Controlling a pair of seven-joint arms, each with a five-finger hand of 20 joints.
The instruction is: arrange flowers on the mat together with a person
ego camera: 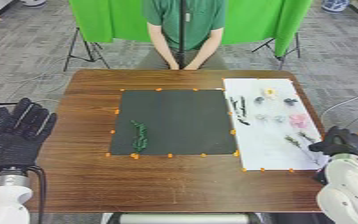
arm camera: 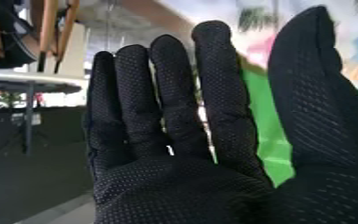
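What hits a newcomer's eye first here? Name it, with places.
The bright green cloth hanging beyond the table's far edge leaps out. Next comes the big dark mat mid-table, with green sprigs on its left part. Then the white sheet right of the mat, where a pink bloom stands out among paler flowers.
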